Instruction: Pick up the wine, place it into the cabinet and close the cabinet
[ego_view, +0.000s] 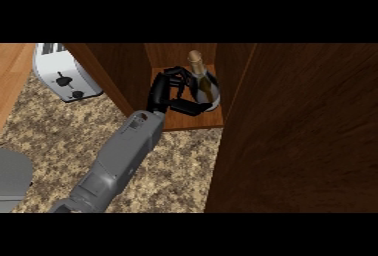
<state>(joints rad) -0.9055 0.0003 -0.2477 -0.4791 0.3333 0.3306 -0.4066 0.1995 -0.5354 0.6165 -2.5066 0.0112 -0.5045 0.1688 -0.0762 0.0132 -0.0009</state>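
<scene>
cabinet (184, 55), dark wood, stands on the far right of the counter; its door (295, 130) swung open toward the near side, filling the right of the view; speckled counter (177, 165) spreads under everything, a strip of pale wood at the far left edge; a grey forearm (122, 157) comes in from the near edge left of centre and runs up into the open cabinet; white toaster (63, 72) sits far left, just beside the cabinet's left wall; left hand (171, 95), black, inside the cabinet on the lighter shelf floor, fingers curled round the lower body of the wine (201, 80); wine upright on the shelf, gold-capped neck pointing to the far side, near the cabinet's right wall; right hand not seen; grey rounded shape at near left edge, cannot tell what.
</scene>
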